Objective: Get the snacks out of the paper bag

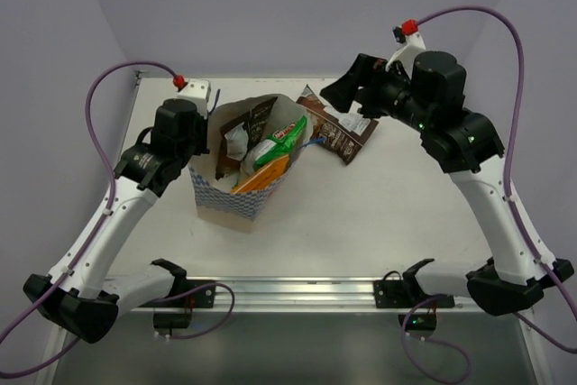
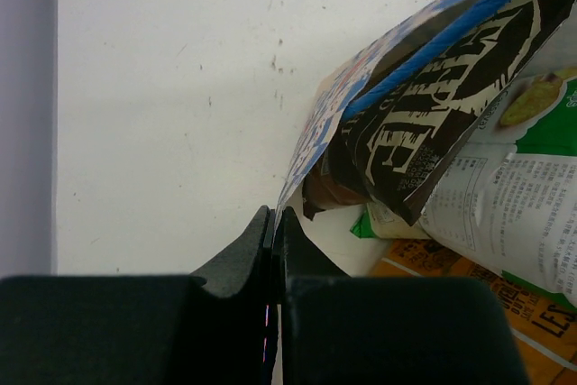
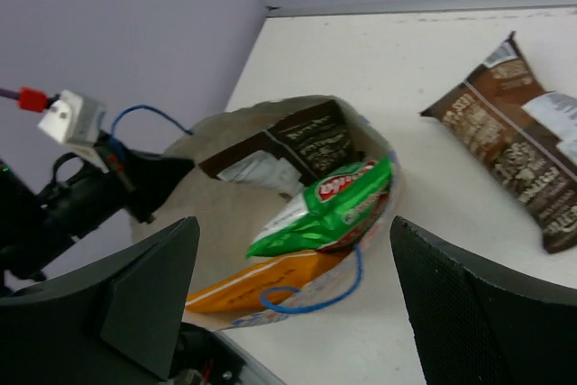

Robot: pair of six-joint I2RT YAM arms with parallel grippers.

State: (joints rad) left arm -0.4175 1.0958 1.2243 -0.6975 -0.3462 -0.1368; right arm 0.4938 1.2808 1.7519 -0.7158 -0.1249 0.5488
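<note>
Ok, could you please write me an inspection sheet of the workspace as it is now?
Surface: white table, a few small dark specks.
Job's things: paper bag standing open; green-and-white packet, orange packet and one dark brown packet inside it; second dark brown packet flat on the table beside the bag.
Clutter: nothing seen.
Grippers: left gripper shut on the bag's wall; right gripper open, holding nothing.
Cables: purple cables loop from both wrists.
Surroundings: plain pale walls.

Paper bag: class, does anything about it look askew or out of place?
The mouth of the paper bag is pulled lopsided where the left gripper pinches its rim, but the green packet lies within the opposite edge.
</note>
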